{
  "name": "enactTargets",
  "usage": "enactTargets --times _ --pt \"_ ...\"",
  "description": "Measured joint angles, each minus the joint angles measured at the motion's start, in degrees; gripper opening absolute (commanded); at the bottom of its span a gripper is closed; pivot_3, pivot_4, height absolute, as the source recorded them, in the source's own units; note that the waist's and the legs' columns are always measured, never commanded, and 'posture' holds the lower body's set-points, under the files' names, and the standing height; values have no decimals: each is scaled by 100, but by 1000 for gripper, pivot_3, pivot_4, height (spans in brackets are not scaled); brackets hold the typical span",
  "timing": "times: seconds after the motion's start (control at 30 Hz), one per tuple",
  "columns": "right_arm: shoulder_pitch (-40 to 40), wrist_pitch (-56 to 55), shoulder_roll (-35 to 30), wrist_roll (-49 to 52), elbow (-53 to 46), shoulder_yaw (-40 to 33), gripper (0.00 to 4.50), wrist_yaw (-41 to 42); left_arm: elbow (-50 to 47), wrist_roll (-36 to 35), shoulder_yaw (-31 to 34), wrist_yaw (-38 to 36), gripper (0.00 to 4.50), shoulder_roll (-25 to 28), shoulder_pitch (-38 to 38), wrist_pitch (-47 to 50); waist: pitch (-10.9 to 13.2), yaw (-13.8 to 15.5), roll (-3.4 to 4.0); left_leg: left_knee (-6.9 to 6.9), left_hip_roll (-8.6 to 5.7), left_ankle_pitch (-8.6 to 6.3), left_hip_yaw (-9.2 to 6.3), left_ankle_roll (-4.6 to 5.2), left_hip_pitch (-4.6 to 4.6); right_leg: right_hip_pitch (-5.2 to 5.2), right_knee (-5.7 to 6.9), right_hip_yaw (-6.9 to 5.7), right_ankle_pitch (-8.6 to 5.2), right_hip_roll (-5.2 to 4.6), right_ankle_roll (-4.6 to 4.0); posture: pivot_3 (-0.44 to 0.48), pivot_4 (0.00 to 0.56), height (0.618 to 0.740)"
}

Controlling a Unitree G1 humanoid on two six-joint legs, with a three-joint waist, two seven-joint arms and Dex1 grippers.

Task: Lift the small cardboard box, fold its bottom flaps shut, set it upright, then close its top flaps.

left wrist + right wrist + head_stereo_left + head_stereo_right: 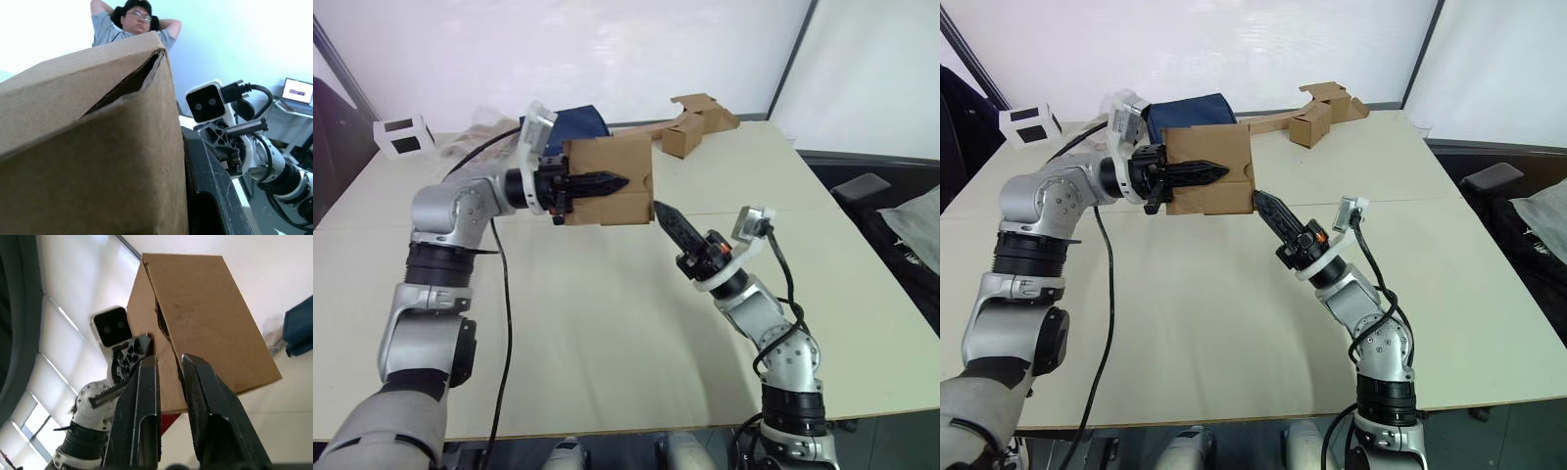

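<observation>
The small cardboard box (610,181) is matt brown corrugated cardboard, faintly fibrous. Both tools, left (607,183) and right (668,221), have black matt plastic-looking fingers. The worktop (607,323) is smooth, pale, low-sheen. Arm shells look like satin grey metal.

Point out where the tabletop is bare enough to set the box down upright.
Bare table lies between both arms, under the small cardboard box held aloft by the left gripper. Crowded: far edge, around the white box, blue bag and strip-joined box.

Both arms (440,255) are silver-grey with black joint bands. Each gripper has 2 black fingers (597,183), a white wrist camera block (536,125) and a black cable (501,323).
</observation>
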Motion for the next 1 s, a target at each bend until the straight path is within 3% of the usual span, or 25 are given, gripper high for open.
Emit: enactTargets --times 0.4,0.53,0.83,1.0 --pt "-157 104 90 -48 -48 578 764 73 -22 15 -9 15 0 -113 -61 7 0 8 0 0 0 1 0 -1 0 0 0 0 0 -1 0 0 150 740" --pt "-106 152 -184 -62 -193 547 764 96 -54 14 -9 11 0 -60 -60 27 0 4 0 0 0 1 0 -1 0 0 0 0 0 0 0 0 150 740" --pt "44 280 -1210 741 -665 -474 764 -41 -321 -172 -2 -220 0 325 -60 377 0 8 0 -1 0 -11 0 19 0 1 0 0 0 0 0 0 150 740" --pt "-170 -136 -1396 572 256 -1077 764 -227 -624 -475 45 -327 0 507 -40 787 0 5 0 -1 0 -11 1 20 1 1 1 0 0 0 0 0 150 740"
